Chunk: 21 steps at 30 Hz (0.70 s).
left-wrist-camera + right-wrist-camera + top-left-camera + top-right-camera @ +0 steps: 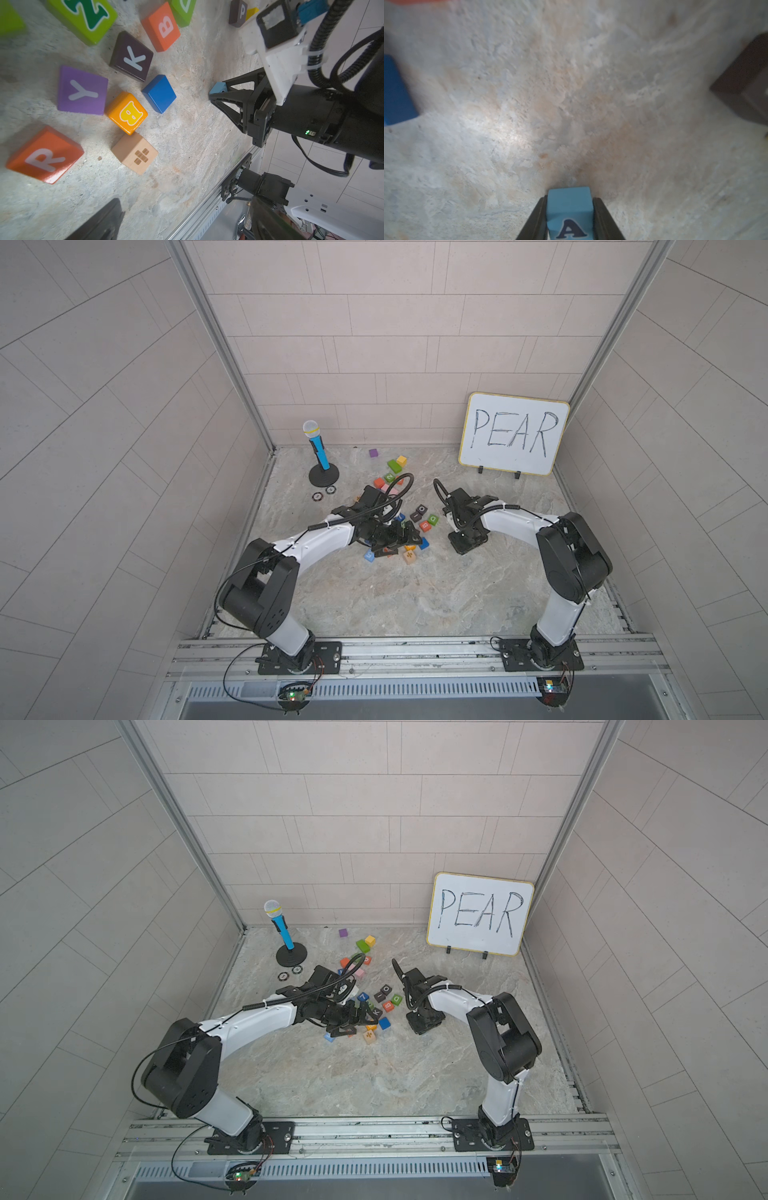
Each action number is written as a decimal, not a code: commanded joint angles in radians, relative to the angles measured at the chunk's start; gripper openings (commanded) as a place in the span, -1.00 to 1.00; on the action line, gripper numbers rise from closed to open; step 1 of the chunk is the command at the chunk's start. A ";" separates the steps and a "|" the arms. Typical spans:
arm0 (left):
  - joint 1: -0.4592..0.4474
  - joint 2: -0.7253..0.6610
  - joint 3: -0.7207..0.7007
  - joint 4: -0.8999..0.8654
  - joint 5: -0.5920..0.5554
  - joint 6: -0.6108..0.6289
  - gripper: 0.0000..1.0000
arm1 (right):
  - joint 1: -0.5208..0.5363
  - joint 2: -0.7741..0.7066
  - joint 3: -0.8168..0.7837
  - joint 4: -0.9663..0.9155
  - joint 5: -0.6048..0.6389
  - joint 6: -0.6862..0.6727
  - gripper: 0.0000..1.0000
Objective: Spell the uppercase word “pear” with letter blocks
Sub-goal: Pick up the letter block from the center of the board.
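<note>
My right gripper [569,200] is shut on the light blue A block [569,209]. In the left wrist view the right gripper [215,93] holds that A block [218,87] down at the table surface, in open floor right of the pile. The orange-red R block [44,154] lies flat, letter up, at the near edge of the pile. The black P block [238,13] stands beyond the right arm with a yellow block [252,12] behind it, its letter P showing. My left gripper [390,540] hovers open over the pile, its fingers [99,222] wide apart with nothing between them.
Other blocks lie around the R: purple Y [82,91], dark K [132,56], orange B [162,27], plain blue [159,93], green Z [83,16]. A whiteboard [514,433] reading PEAR stands at the back right. A toy microphone [318,448] stands back left.
</note>
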<state>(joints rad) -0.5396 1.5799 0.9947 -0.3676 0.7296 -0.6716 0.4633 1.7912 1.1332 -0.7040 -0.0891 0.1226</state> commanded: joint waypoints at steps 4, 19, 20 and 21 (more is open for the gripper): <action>-0.001 -0.012 0.056 -0.069 -0.050 0.038 1.00 | -0.009 -0.051 0.006 -0.037 0.007 0.006 -0.49; -0.157 0.171 0.391 -0.139 -0.167 0.027 1.00 | -0.367 -0.169 0.131 -0.060 0.032 0.054 -0.52; -0.168 0.192 0.414 -0.139 -0.175 0.026 1.00 | -0.386 -0.165 0.136 -0.052 0.028 0.056 -0.52; -0.179 0.215 0.439 -0.138 -0.179 0.019 1.00 | -0.403 -0.155 0.141 -0.043 0.018 0.058 -0.52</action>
<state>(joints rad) -0.6949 1.7527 1.3788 -0.4839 0.5884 -0.6407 0.0883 1.6180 1.2591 -0.7471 -0.0635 0.1669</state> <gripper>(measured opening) 0.999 0.325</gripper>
